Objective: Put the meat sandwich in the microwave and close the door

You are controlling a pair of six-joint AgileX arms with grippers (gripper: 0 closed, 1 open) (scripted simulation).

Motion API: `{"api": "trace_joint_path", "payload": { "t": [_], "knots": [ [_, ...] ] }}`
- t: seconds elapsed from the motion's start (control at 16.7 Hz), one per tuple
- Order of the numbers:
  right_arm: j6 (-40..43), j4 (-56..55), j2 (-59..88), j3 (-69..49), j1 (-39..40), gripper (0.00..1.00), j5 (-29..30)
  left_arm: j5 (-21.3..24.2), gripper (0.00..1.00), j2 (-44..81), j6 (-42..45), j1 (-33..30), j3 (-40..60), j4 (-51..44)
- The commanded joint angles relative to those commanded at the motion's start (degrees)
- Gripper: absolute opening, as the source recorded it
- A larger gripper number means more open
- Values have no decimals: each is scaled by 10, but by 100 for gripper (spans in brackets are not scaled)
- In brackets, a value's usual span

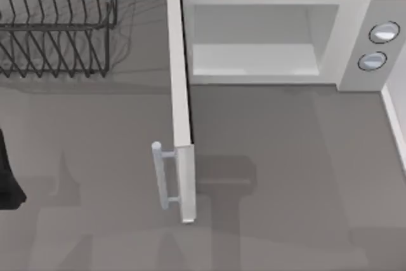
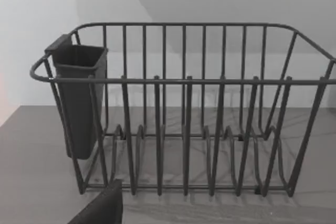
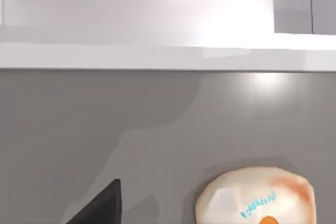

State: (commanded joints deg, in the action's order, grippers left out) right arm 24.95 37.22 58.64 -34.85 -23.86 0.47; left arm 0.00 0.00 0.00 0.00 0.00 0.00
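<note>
Still pre-grasp: white boxy microwave (image 1: 279, 36) open, tall flat white-grey door (image 1: 183, 125) swung wide.
Pale round orange-marked meat sandwich (image 3: 257, 195) lies on grey bench (image 3: 105, 129) near right tool; finger state of both: cannot tell. Next: grasp it.

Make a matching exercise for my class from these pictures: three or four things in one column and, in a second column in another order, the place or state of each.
Things
1. white microwave door with grey bar handle
2. two round silver-grey knobs
3. dark wire dish rack
4. small dark utensil cup

Places or states
A. hung on one end of the rack
B. swung open toward the table's front
C. on the microwave's right side panel
D. at the table's back left

Pairs: 1-B, 2-C, 3-D, 4-A
</note>
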Motion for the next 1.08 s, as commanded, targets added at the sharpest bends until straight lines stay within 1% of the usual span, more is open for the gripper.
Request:
{"api": "trace_joint_path", "payload": {
  "t": [0.24, 0.48, 0.84, 1.08],
  "knots": [
    [66, 98, 154, -92, -62, 100, -1, 0, 100, 0, 0, 0, 0, 0],
    [109, 160, 254, -151, -100, 100, -2, 0, 100, 0, 0, 0, 0, 0],
    [125, 177, 278, -166, -105, 100, -4, 0, 100, 0, 0, 0, 0, 0],
    [123, 152, 290, -150, -103, 100, -4, 0, 100, 0, 0, 0, 0, 0]
  ]
}}
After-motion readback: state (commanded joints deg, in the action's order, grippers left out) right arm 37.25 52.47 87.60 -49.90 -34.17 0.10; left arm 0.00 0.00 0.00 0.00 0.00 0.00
